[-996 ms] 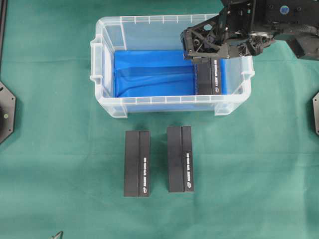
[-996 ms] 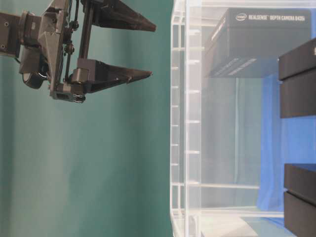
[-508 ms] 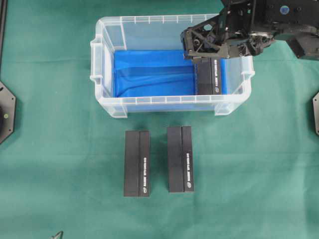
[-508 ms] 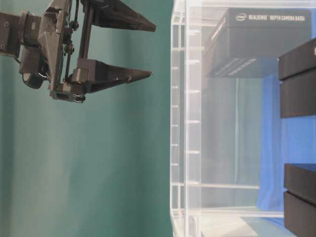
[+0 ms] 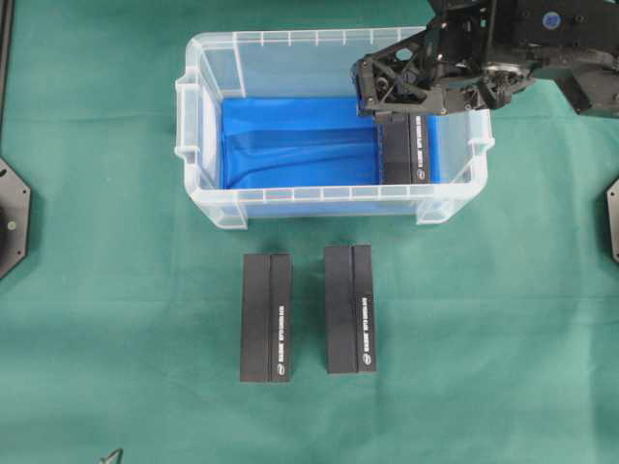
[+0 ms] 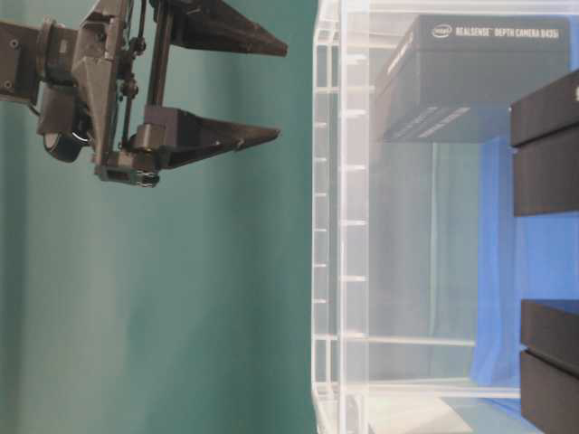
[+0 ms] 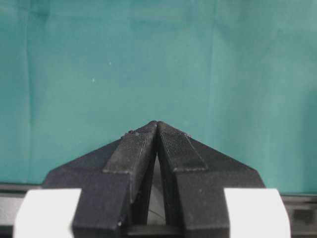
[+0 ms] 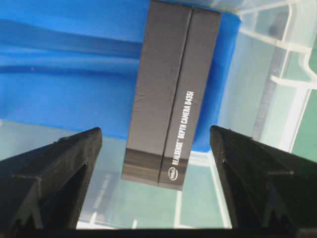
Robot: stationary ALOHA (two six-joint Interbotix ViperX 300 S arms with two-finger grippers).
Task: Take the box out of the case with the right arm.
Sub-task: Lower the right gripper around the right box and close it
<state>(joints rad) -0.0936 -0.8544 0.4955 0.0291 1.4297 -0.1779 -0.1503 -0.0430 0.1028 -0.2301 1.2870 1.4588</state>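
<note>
The case is a clear plastic bin with a blue sheet on its bottom. One black box with white lettering lies flat at its right end. My right gripper hangs above that end of the case, open wide and holding nothing. In the table-level view the right gripper points at the case's rim and stays clear of it. The right wrist view shows the box below, centred between the two fingers. My left gripper is shut and empty over green cloth.
Two more black boxes lie side by side on the green cloth in front of the case. Dark mounts sit at the left edge and the right edge.
</note>
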